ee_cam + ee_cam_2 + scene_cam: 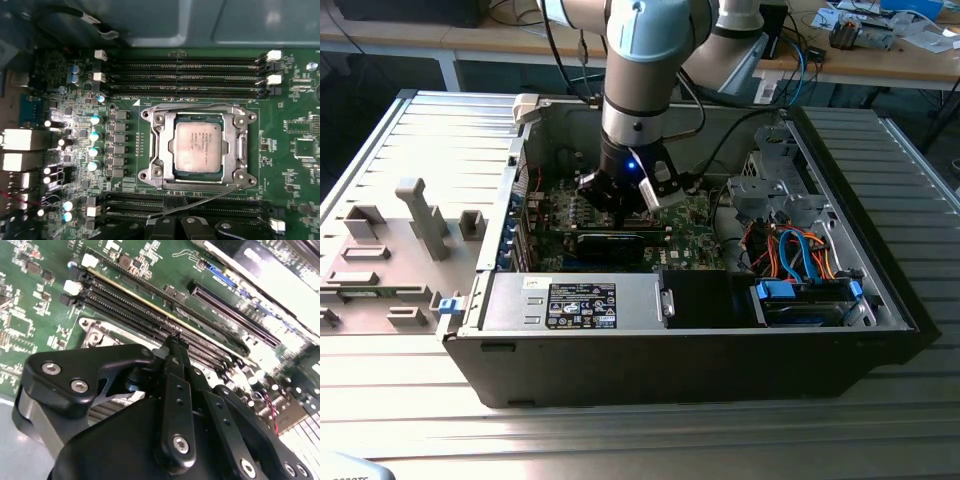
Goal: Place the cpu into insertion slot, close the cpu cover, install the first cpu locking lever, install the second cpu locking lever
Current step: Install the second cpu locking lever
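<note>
The cpu [197, 147], a square silvery chip, lies flat in the insertion slot [156, 172] on the green board. The cpu cover [241, 150] is down around it, and the chip shows through its window. One wire lever [195, 106] lies along the socket's side by the long memory slots. The other lever [210, 195] slants away from the opposite side towards my gripper [172, 225]. In the second wrist view the gripper [175, 337] is shut, tips pressed together just over the board beside a socket corner [95, 332]. The exterior view has the gripper [620, 200] low inside the open computer case.
Long black memory slots [185, 75] run on both sides of the socket. A silvery-grey box with a black label [580, 305] sits at the case's near wall. A drive cage with blue and orange cables [800, 265] fills the exterior view's right. Grey fixtures [420, 215] stand outside the case.
</note>
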{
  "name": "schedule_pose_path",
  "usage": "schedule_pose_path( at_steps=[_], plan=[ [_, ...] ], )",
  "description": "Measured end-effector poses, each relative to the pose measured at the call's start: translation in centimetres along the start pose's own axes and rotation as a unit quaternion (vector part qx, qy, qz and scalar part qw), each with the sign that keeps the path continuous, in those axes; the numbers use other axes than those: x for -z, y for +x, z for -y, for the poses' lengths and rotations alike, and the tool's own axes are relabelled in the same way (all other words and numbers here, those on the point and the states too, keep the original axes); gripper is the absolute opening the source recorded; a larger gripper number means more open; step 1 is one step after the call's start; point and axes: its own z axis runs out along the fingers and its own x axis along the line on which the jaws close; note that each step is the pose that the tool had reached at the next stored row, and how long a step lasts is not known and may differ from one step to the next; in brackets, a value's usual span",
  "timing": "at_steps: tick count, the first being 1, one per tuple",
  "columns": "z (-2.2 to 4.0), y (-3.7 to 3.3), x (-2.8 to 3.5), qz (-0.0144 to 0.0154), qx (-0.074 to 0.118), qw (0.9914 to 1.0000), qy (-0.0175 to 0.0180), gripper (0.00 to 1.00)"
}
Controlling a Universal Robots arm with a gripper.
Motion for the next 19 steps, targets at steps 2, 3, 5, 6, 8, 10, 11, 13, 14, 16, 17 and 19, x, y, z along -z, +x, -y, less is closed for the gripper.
schedule_pose_path(
  at_steps=[2, 3, 5, 6, 8, 10, 11, 13, 14, 16, 17, 19],
  plan=[
    [-0.05, 0.08, 1.13, 0.0003, 0.0, 1.0, 0.0001, 0.11],
    [-0.07, 0.13, 1.48, 0.0009, 0.0, 1.0, 0.0, 0.11],
    [-0.1, 0.23, 2.28, 0.0021, 0.0, 1.0, 0.0001, 0.11],
    [-0.1, 0.26, 2.51, 0.0022, 0.0, 1.0, 0.0001, 0.11],
    [-0.11, 0.3, 3.01, 0.0025, 0.0, 1.0, 0.0001, 0.11],
    [-0.09, 0.34, 3.41, 0.0026, 0.0, 1.0, 0.0001, 0.11],
    [-0.06, 0.35, 3.67, 0.0026, 0.0, 1.0, -0.0002, 0.11],
    [-0.04, 0.36, 3.73, 0.0027, 0.0, 1.0, -0.0009, 0.11],
    [-0.03, 0.33, 3.74, 0.0027, 0.001, 0.99998, -0.0063, 0.11],
    [-0.03, 0.34, 3.75, 0.0032, 0.002, 0.99965, -0.0263, 0.11],
    [0.02, 0.34, 3.74, 0.0037, 0.003, 0.9992, -0.0397, 0.11],
    [0.52, 0.36, 3.75, 0.0046, 0.004, 0.99769, -0.0677, 0.11]
  ],
)
